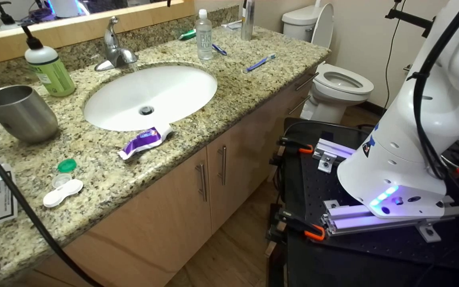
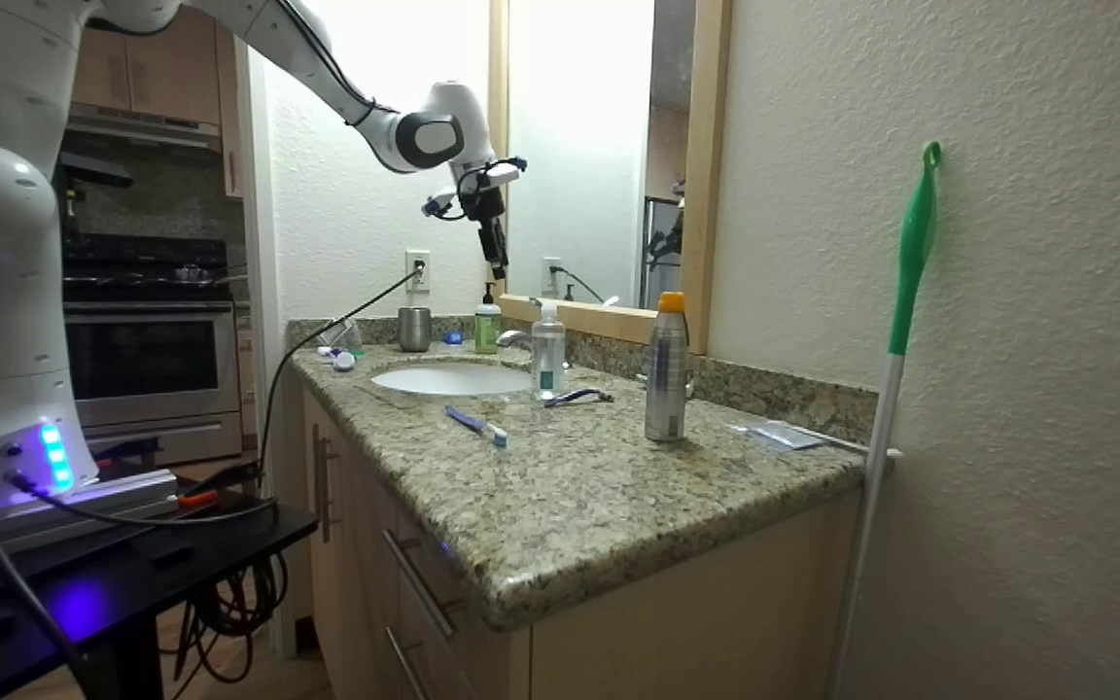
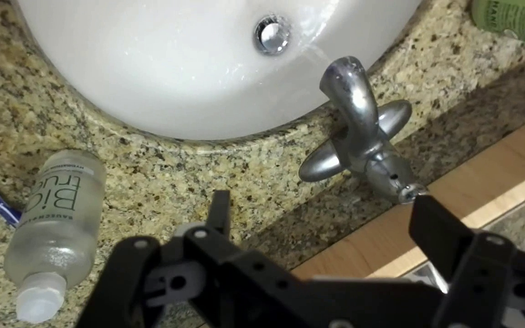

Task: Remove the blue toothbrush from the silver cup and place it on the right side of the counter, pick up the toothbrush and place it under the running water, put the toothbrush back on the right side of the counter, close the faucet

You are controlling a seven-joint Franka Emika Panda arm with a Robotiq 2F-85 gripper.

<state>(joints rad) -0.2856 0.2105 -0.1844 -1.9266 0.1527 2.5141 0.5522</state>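
Observation:
The blue toothbrush [image 1: 259, 63] lies on the speckled counter [image 1: 233, 93], between the sink and the toilet end. It also shows in an exterior view [image 2: 475, 425], bristles toward the counter's end. The silver cup [image 1: 26, 115] stands upright on the opposite side of the sink, with no toothbrush visible in it. The faucet [image 1: 114, 50] has its lever up, and a faint stream shows below its spout. My gripper [image 2: 494, 267] points down above the counter by the mirror. In the wrist view it is open and empty [image 3: 321, 198]; the faucet's lever end [image 3: 410, 193] appears near one fingertip, distance unclear.
A clear bottle [image 1: 204, 38] stands beside the sink [image 1: 153, 85], with a dark blue handled item [image 2: 579, 397] behind it. A green soap bottle [image 1: 50, 71], spray can [image 2: 666, 379], purple-white tube [image 1: 146, 141] and lens case [image 1: 63, 192] are on the counter. The mirror frame [image 3: 367, 241] is close behind the faucet.

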